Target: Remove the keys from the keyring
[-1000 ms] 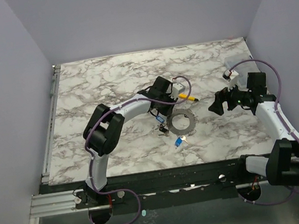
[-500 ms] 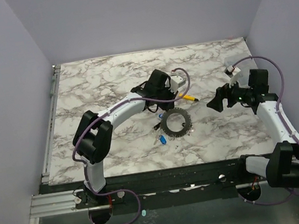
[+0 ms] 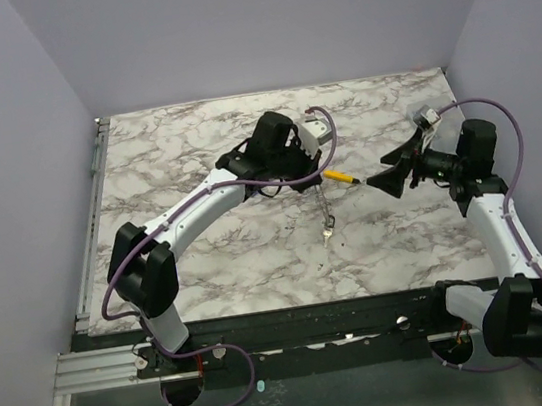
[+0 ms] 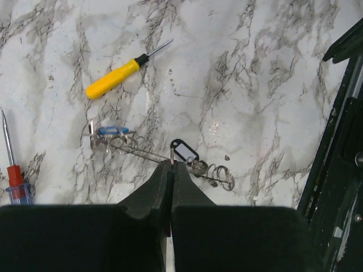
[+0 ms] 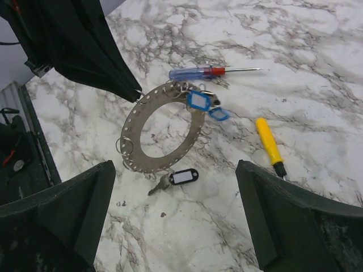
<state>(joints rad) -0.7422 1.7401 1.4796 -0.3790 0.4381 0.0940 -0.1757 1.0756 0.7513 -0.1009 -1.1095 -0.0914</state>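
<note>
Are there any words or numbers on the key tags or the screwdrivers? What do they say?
No text can be read anywhere in these pictures.
The blue tags on the keyring: white label looks blank.
The black tag: white label looks blank.
The yellow screwdriver and the red-and-blue screwdriver: no print shows.

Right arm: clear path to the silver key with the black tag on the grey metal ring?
Probably yes. The right gripper is wide open facing the grey metal keyring, and the black-tagged key dangles from its rim, away from where the left gripper pinches it. Nothing sits between.
</note>
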